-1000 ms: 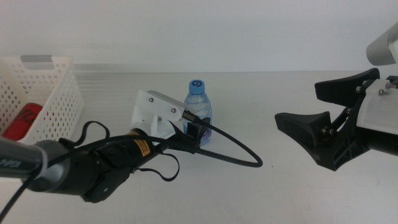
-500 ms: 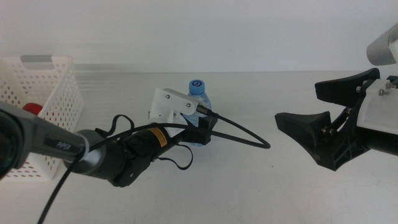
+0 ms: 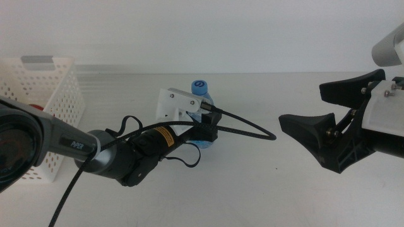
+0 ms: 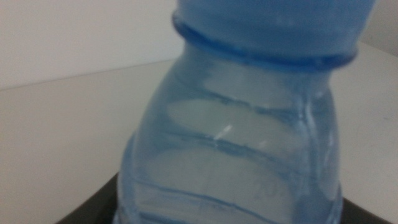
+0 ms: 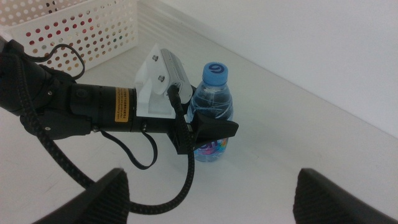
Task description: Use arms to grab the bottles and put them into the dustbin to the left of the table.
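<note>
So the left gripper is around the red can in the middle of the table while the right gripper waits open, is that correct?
Not quite: the left gripper is around the water bottle, not a red can. The right wrist view shows its blue cap and clear body between the jaws, standing on the table. The rest holds: the right gripper waits open at the right.

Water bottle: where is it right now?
In the middle view the water bottle stands upright at the table's centre, between the left gripper's jaws, right of the dustbin; the right gripper waits at right.
</note>
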Robot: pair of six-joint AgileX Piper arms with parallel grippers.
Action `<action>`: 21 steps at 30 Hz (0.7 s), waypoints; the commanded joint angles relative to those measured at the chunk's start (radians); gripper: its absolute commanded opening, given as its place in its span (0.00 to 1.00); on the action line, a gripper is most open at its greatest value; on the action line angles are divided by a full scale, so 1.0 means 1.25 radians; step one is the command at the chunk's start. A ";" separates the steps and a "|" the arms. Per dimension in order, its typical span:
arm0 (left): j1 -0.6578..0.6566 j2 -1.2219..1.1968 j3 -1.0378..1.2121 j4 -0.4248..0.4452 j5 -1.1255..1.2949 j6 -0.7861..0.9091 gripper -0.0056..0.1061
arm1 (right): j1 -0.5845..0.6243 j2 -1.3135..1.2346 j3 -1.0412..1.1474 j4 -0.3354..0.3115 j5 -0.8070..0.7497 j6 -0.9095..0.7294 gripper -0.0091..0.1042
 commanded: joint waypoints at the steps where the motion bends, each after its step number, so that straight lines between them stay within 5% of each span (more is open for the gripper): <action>1: 0.000 -0.042 -0.020 -0.014 -0.082 -0.017 0.31 | 0.004 -0.013 -0.018 0.001 -0.049 -0.008 0.74; 2: -0.002 -0.050 -0.020 0.012 -0.082 -0.020 0.09 | 0.004 -0.013 -0.018 0.001 -0.049 -0.008 0.74; 4: -0.002 -0.065 -0.019 0.035 -0.072 -0.020 0.04 | 0.004 -0.013 -0.018 0.001 -0.049 -0.008 0.74; 21: -0.001 -0.377 -0.019 0.077 0.424 -0.039 0.09 | 0.004 -0.013 -0.018 0.001 -0.049 -0.008 0.74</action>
